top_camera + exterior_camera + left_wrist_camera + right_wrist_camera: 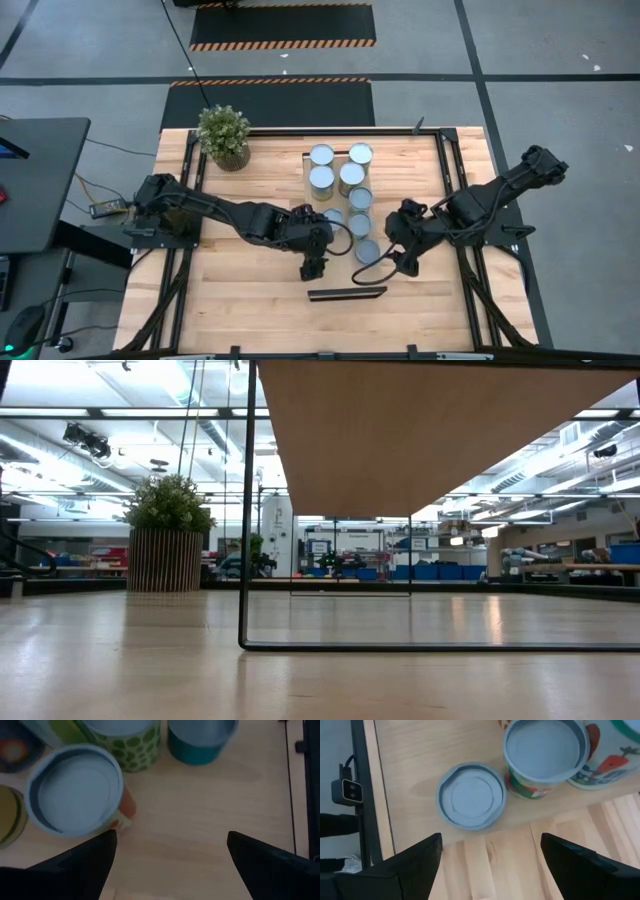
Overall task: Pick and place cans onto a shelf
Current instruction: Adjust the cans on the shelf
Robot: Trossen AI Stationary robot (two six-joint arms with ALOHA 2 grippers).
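Observation:
Several cans point(351, 176) with pale round tops stand in a cluster on the raised light-wood shelf, whose dark front edge point(347, 293) shows near the table's front. The low view shows the shelf's underside point(430, 440). My left gripper point(312, 265) is open and empty above the shelf, just near-left of the cluster. Its wrist view point(170, 850) shows an orange-sided can point(75, 790) beside one finger. My right gripper point(392, 262) is open and empty, right of the nearest can point(368, 250). In its wrist view point(490, 850) that low can point(471, 795) lies ahead.
A potted plant point(223, 135) stands at the table's far left. The shelf's thin black frame point(245, 510) stands on the tabletop. A green-dotted can point(125, 740), a blue can point(200, 740) and a red-labelled can point(545, 750) crowd the cluster. Bare tabletop point(240, 300) lies near left.

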